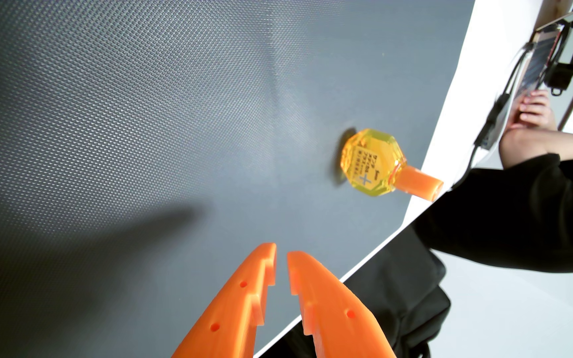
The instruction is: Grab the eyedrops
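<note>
Claw (281, 253) nearly together, holding nothing, well short of the bottle (373, 161), which stands on the mat (140, 120) near its edge. Closing this narrow, it could knock the bottle off the mat

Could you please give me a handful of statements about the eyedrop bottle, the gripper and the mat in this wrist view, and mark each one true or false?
1. The eyedrop bottle has a yellow body and an orange cap. True.
2. The gripper is closed around the bottle. False: it holds nothing, and the bottle is apart from it, further up and to the right in the wrist view.
3. The bottle rests on the dark textured mat. True.
4. The gripper's fingers are blue. False: they are orange.
5. The bottle sits at the centre of the mat. False: it is near the mat's right edge.
6. A person's hand shows beyond the mat. True.
</note>
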